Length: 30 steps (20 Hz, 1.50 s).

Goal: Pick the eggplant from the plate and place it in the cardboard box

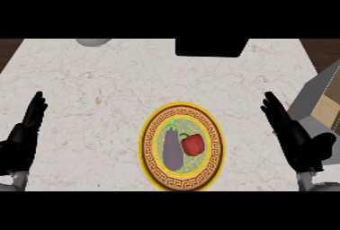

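Marble counter (100,90); eggplant (172,148) on plate (216,143); perhaps cardboard box (328,110) right.

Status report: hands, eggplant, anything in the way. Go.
Left hand and right hand open, holding nothing. Eggplant on plate, untouched. Red pepper against its right side. Cardboard box at right edge.

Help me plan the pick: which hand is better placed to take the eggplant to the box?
Probably the right hand: the cardboard box sits on its side. The eggplant lies left of the red pepper, roughly between both hands.
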Each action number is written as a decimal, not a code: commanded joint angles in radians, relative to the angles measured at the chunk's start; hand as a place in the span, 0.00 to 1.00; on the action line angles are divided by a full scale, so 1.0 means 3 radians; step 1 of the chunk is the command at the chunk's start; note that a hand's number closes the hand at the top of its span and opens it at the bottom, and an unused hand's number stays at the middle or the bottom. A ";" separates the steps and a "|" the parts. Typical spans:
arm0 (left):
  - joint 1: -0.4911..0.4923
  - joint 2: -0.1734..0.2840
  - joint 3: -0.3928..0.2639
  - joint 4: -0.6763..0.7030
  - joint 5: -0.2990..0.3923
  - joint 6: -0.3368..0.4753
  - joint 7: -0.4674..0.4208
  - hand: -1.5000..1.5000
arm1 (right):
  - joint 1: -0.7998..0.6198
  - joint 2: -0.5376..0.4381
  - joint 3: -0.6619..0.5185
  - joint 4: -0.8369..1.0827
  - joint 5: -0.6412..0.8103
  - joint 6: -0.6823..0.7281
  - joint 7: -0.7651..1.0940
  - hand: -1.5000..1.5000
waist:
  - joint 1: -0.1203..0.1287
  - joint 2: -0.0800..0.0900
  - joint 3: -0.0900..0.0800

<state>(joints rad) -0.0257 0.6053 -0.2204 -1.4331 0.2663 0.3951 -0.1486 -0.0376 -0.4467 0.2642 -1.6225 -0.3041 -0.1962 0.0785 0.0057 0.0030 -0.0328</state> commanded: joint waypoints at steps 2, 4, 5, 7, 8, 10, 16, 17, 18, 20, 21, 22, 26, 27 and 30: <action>-0.0063 -0.0007 -0.0050 0.0052 -0.0046 -0.0182 0.0053 0.50 | 0.0213 -0.0325 -0.0087 -0.0474 0.0271 -0.0163 0.0278 0.00 | -0.0075 -0.0021 0.0106; -0.0237 -0.0008 -0.0183 0.0205 -0.0237 -0.0149 0.0137 0.50 | 0.0264 -0.0515 -0.0195 -0.0670 0.0429 -0.0266 0.0333 0.00 | -0.0146 -0.0021 0.0103; -0.0200 -0.0039 -0.0294 0.0242 -0.0323 -0.0167 0.0091 0.50 | 0.0366 -0.0580 -0.0152 -0.0813 0.0598 -0.0392 0.0416 0.00 | -0.0183 -0.0027 0.0100; -0.0041 -0.0036 -0.0244 0.0191 -0.0183 -0.0162 0.0163 0.50 | -0.0054 0.0112 -0.0810 -0.0912 0.0252 -0.1059 -0.0163 0.00 | -0.0575 -0.0353 0.0209; -0.0072 -0.0009 -0.0311 0.0174 -0.0257 -0.0197 0.0157 0.50 | 0.0610 -0.0827 -0.0381 -0.0228 0.1220 -0.0889 0.0477 0.00 | -0.0384 -0.0008 0.0065; -0.0124 -0.0064 -0.0380 0.0165 -0.0226 -0.0304 0.0212 0.50 | 0.0773 -0.0592 -0.0317 -0.0561 0.1423 -0.1254 0.0477 0.00 | -0.0276 -0.0033 0.0093; -0.0367 -0.0172 -0.0514 0.0219 -0.0387 -0.0349 0.0277 0.50 | 0.1021 -0.1008 0.0460 -0.1556 0.2248 -0.0806 0.0838 0.00 | -0.0119 -0.0025 0.0087; -0.0276 -0.0149 -0.0479 0.0285 -0.0342 -0.0380 0.0248 0.50 | 0.1064 -0.1196 0.0426 -0.1737 0.2244 -0.0627 0.1098 0.00 | -0.0119 -0.0028 0.0079; -0.0323 -0.0159 -0.0476 0.0296 -0.0360 -0.0376 0.0227 0.50 | 0.0969 -0.1255 0.0476 -0.1840 0.2352 -0.0528 0.1381 0.00 | -0.0091 -0.0021 0.0072; -0.0492 -0.0243 -0.0529 0.0390 -0.0427 -0.0364 0.0296 0.50 | 0.0782 -0.1371 0.0518 -0.1949 0.2443 -0.0251 0.1845 0.00 | -0.0072 0.0005 0.0075; -0.0437 -0.0141 -0.0465 0.0334 -0.0360 -0.0436 0.0311 0.50 | 0.0819 -0.1381 0.0629 -0.2124 0.2504 -0.0155 0.2091 0.00 | -0.0042 -0.0012 0.0072; -0.0394 -0.0240 -0.0520 0.0378 -0.0416 -0.0377 0.0209 0.50 | 0.0717 -0.1389 0.0664 -0.2176 0.2477 -0.0003 0.2339 0.00 | -0.0003 0.0000 0.0072; -0.0474 -0.0256 -0.0563 0.0347 -0.0486 -0.0393 0.0221 0.50 | 0.0354 -0.1253 0.0956 -0.2664 0.2427 0.0421 0.3259 0.00 | 0.0077 0.0003 0.0072; -0.0567 -0.0358 -0.0611 0.0399 -0.0494 -0.0393 0.0297 0.50 | 0.0107 -0.1156 0.0936 -0.2574 0.2314 0.0525 0.3461 0.00 | 0.0110 0.0028 0.0076; -0.0590 -0.0379 -0.0632 0.0360 -0.0528 -0.0387 0.0340 0.50 | -0.0191 -0.1030 0.1133 -0.2627 0.2273 0.0804 0.4043 0.00 | 0.0123 0.0011 0.0078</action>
<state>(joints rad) -0.1817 0.5149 -0.3940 -1.3232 0.1231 0.2753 -0.0645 0.0174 -0.7935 0.5461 -2.3478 0.3999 -0.0673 1.0380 0.0277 0.0051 -0.0103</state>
